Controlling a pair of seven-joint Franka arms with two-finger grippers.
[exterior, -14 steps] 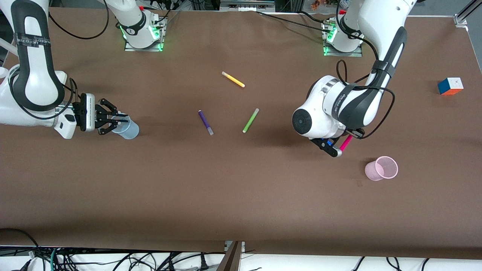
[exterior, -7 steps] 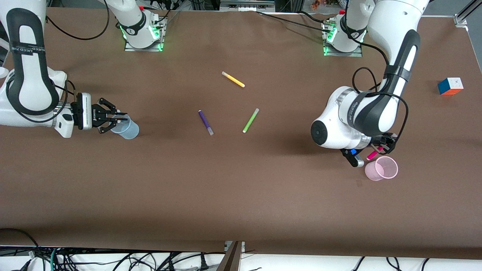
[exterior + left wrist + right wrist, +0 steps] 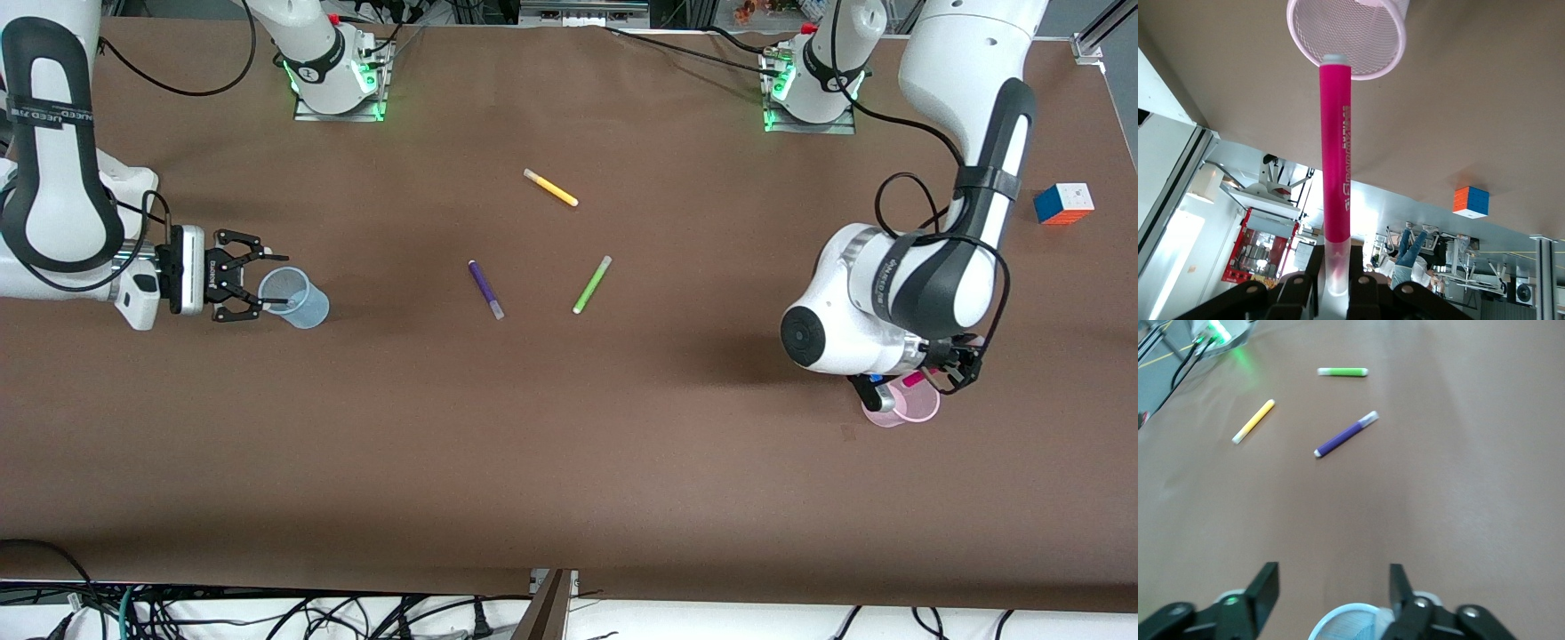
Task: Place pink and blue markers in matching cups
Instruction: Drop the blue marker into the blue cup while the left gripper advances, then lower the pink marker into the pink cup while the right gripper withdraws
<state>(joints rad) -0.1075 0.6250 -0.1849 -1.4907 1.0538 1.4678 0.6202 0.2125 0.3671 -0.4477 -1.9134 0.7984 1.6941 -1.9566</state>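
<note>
My left gripper [image 3: 929, 373] is shut on the pink marker [image 3: 914, 380], holding it by its pale cap. It hangs over the pale pink cup [image 3: 889, 413] at the left arm's end of the table. In the left wrist view the gripper [image 3: 1336, 283] holds the marker [image 3: 1336, 153] with its free end at the cup's mouth [image 3: 1395, 47]. My right gripper [image 3: 253, 286] is open beside the pale blue cup [image 3: 307, 307]. The blue marker [image 3: 277, 301] leans inside that cup. The right wrist view shows the open gripper [image 3: 1335, 587] and the cup's rim [image 3: 1338, 617].
A yellow marker [image 3: 550, 188], a dark purple marker [image 3: 485, 289] and a lime green marker [image 3: 592, 284] lie mid-table; they also show in the right wrist view. A colour cube [image 3: 1063, 203] sits near the table's edge at the left arm's end.
My left arm has carried the pink marker over to the pink cup. My right gripper has opened and let the blue marker go into the blue cup.
</note>
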